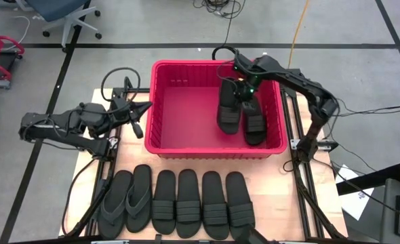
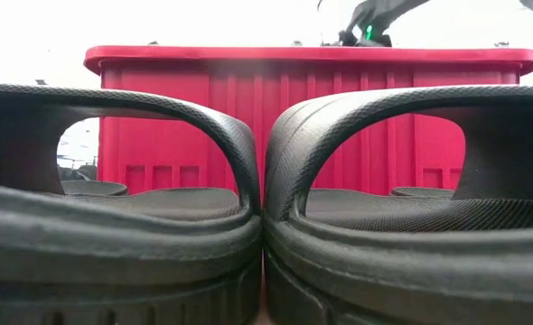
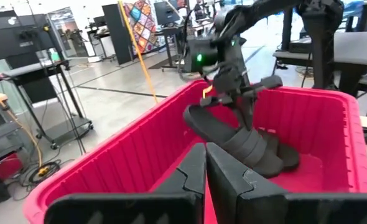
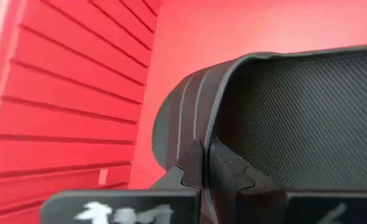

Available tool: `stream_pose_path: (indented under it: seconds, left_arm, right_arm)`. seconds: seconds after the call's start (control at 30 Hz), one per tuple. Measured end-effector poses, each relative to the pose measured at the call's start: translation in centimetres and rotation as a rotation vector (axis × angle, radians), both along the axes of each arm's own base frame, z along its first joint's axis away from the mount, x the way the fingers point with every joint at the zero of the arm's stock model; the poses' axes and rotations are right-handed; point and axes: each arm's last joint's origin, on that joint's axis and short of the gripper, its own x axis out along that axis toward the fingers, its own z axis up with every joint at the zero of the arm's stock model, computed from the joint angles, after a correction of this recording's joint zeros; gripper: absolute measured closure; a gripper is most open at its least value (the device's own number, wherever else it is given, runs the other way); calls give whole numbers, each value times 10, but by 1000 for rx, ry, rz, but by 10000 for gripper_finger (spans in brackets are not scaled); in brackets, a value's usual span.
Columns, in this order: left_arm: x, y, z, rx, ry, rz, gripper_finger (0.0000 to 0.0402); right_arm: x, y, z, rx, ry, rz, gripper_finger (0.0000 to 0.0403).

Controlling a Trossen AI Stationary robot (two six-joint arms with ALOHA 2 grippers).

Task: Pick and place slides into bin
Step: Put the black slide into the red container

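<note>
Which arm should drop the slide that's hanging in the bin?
Right. The right gripper is over the large red ribbed plastic bin, its jaws shut on the matte black rubber band-strap slide, which tilts above the bin floor beside another slide. The left gripper waits outside the bin's left wall, holding nothing.

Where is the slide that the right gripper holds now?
In the high view, the held slide hangs inside the bin, right half, beside another slide.

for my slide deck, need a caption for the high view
Right pincer lowers a slide into the red bin; six wait in front.
</note>
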Motion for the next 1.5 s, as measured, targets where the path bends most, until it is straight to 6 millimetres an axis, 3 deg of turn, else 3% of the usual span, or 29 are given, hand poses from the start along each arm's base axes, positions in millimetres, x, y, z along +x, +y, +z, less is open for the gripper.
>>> stream_pose_path:
  seconds: [0.33,0.53,1.07,1.5]
  left_arm:
    - [-1,10,-1,-22,-1,69,382]
    - [-1,13,-3,-24,13,92,382]
    - [-1,15,-3,-18,16,103,382]
    - [-2,15,-3,19,41,97,382]
  right_arm:
    - [6,-23,-54,106,129,59,400]
    - [10,-26,-73,149,176,90,401]
    - [6,-35,-91,160,288,39,398]
    - [5,-37,-92,110,373,-8,326]
